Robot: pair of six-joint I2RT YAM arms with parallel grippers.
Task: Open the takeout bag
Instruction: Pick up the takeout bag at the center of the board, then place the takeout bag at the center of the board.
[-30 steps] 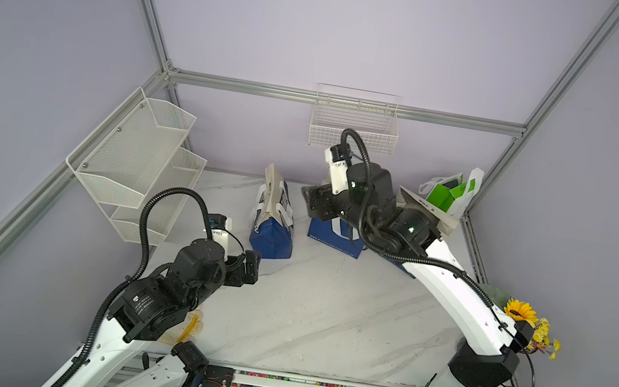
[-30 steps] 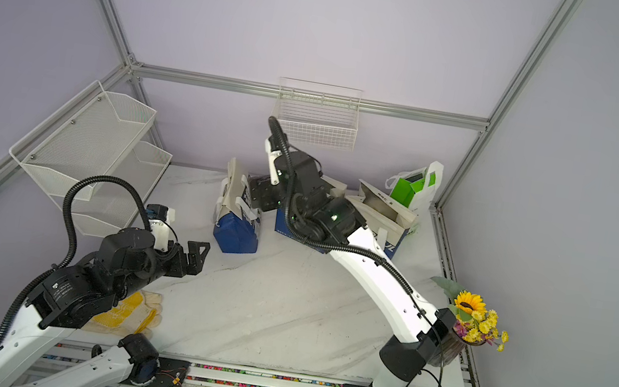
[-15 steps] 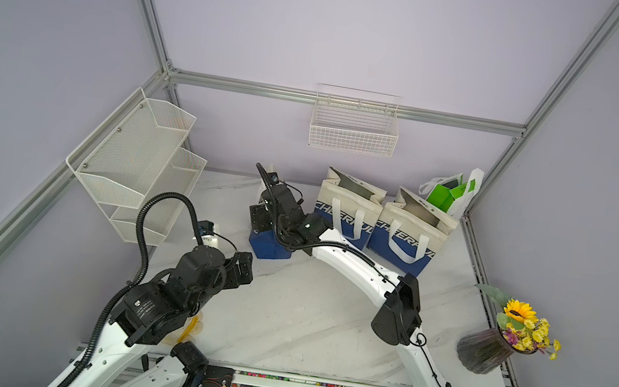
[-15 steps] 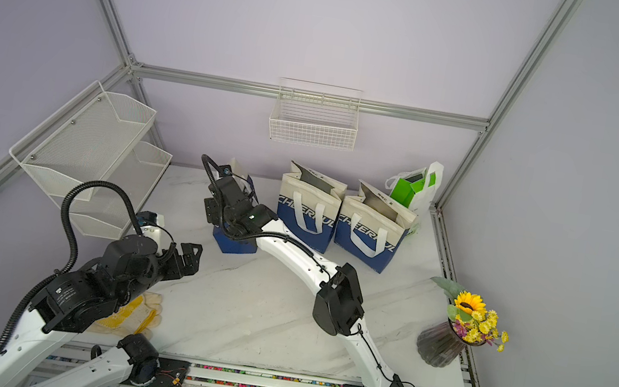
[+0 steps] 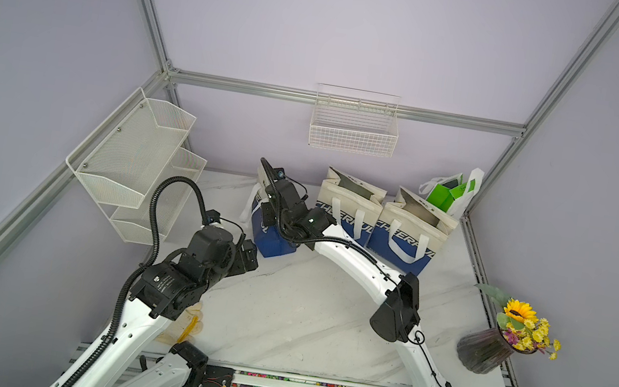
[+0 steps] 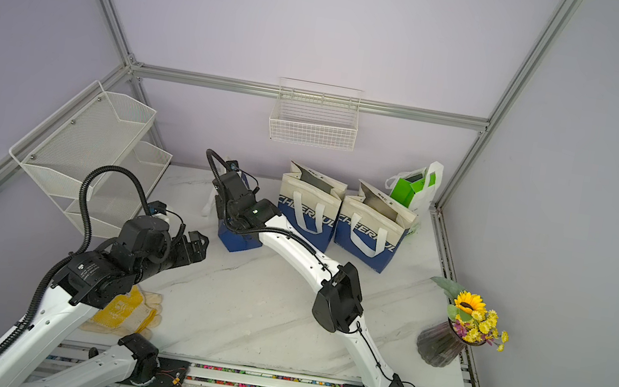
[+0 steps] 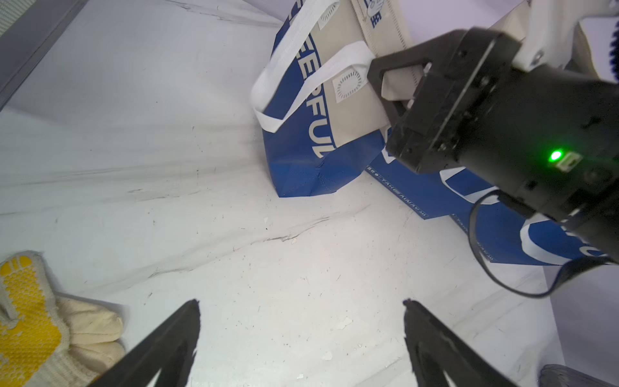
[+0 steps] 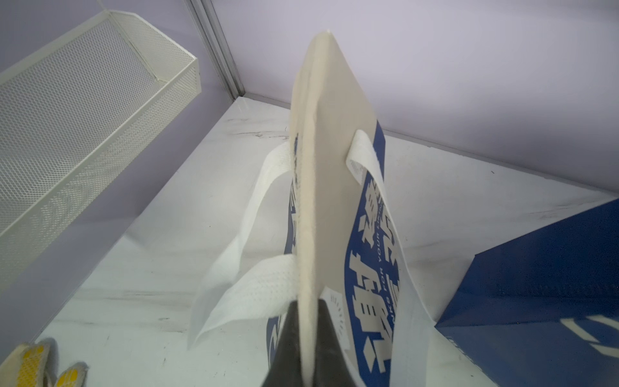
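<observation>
The takeout bag (image 5: 271,239) stands at the back left of the table, blue below and beige above with white handles, its flat top pressed closed. My right gripper (image 8: 308,305) is shut on the bag's top beige edge (image 8: 311,201), one finger on each side. The left wrist view shows that right gripper (image 7: 376,72) clamped on the bag (image 7: 301,157) from above. In both top views the right arm reaches across to it (image 6: 220,199). My left gripper (image 7: 301,305) is open and holds nothing, hovering over bare table just in front of the bag (image 6: 237,240).
Two open bags of the same kind (image 5: 347,209) (image 5: 410,236) stand to the right, with a green and white bag (image 5: 451,191) behind. A flower vase (image 5: 494,346) is at the right edge, gloves (image 6: 125,308) at front left, a wire shelf (image 5: 136,163) on the left wall.
The right arm swung from above the middle bags over to the left bag, and its gripper closed on the bag's top edge. The left gripper edged slightly toward the bag.
</observation>
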